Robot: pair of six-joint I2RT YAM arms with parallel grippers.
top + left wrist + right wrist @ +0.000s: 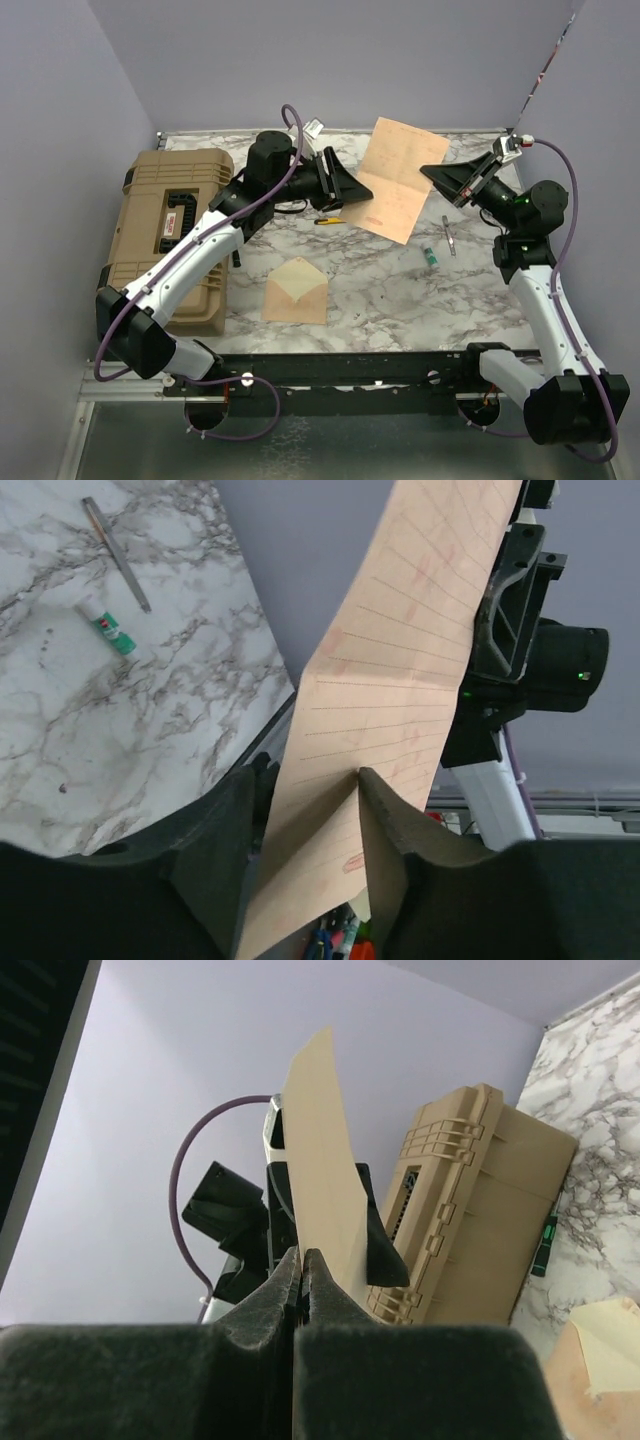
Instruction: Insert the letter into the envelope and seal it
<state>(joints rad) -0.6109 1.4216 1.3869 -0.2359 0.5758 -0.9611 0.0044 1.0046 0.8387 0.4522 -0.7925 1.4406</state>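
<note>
The letter (pixel 392 178) is a peach-tan lined sheet held up in the air above the back of the table, between my two grippers. My right gripper (pixel 432 172) is shut on its right edge; in the right wrist view its fingers (pixel 303 1252) pinch the letter (pixel 325 1160) edge-on. My left gripper (pixel 365 192) is at the sheet's left edge. In the left wrist view its jaws (pixel 305 790) stand apart with the letter (pixel 400 680) between them, one finger touching the paper. The envelope (pixel 297 290) lies flat on the marble table, flap open, near the front middle.
A tan hard case (pixel 175 230) sits at the left of the table. A small green-and-white tube (pixel 429 257) and a thin metal tool (pixel 449 235) lie to the right of the middle. A yellow-and-black item (pixel 328 220) lies under the left arm.
</note>
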